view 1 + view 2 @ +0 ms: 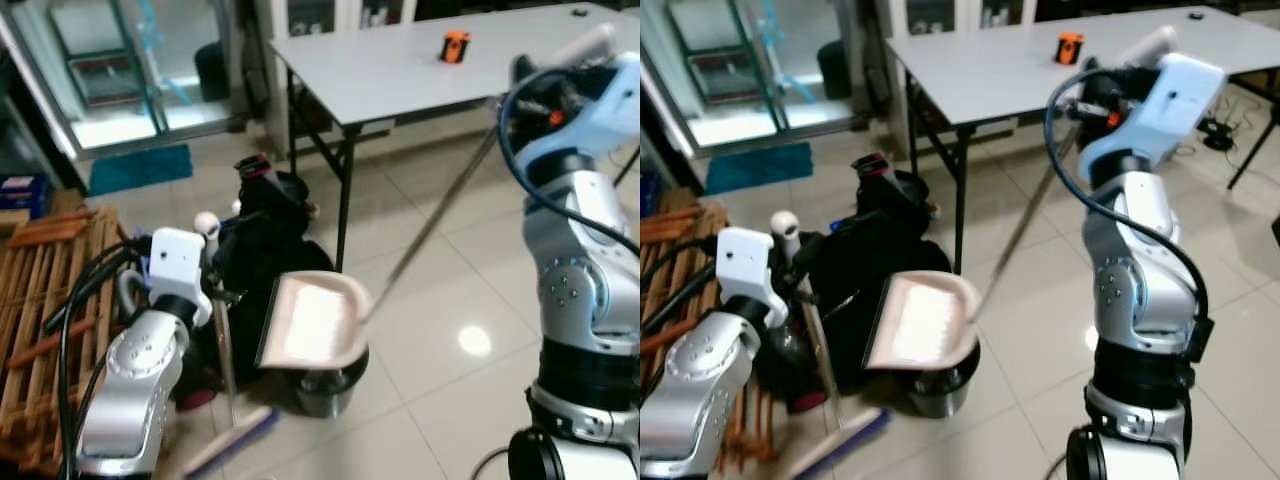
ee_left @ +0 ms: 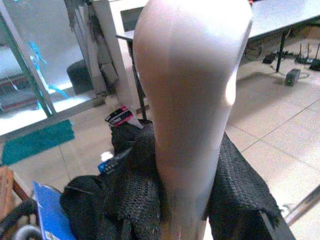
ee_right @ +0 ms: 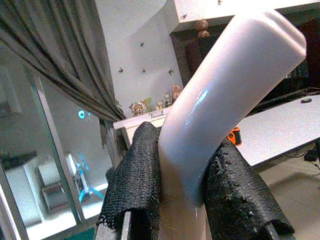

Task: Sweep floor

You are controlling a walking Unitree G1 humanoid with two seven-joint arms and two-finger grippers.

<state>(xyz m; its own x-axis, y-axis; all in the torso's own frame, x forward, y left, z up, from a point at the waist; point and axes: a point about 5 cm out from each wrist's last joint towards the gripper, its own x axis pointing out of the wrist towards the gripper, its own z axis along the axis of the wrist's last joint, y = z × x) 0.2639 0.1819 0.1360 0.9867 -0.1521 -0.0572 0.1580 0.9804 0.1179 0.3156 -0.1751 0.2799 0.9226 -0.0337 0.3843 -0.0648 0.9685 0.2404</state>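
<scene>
Pink dustpan (image 1: 315, 322), one, tilted over a small metal bin (image 1: 325, 390) beside one black bag (image 1: 262, 250); one grey table (image 1: 400, 70) carries one orange object (image 1: 455, 46). Left wrist: left gripper (image 2: 187, 200) pinches the broom handle (image 2: 192, 100). Right wrist: right gripper (image 3: 182, 195) clamps the dustpan handle (image 3: 225, 85).

The dustpan (image 1: 312, 322) is held over the bin (image 1: 322, 386), in front of the bag (image 1: 262, 250); its long handle (image 1: 432, 225) runs up and rightward to the right gripper (image 3: 182, 185), which is clamped on the handle's end; the broom handle (image 1: 222, 345) is gripped upright by the left gripper (image 2: 182, 200), left of the dustpan; the wooden rack (image 1: 45, 300) lies at far left; the table (image 1: 400, 75) stands behind, with a small object (image 1: 455, 46) on it; the mat (image 1: 140, 167) lies behind the bag.
</scene>
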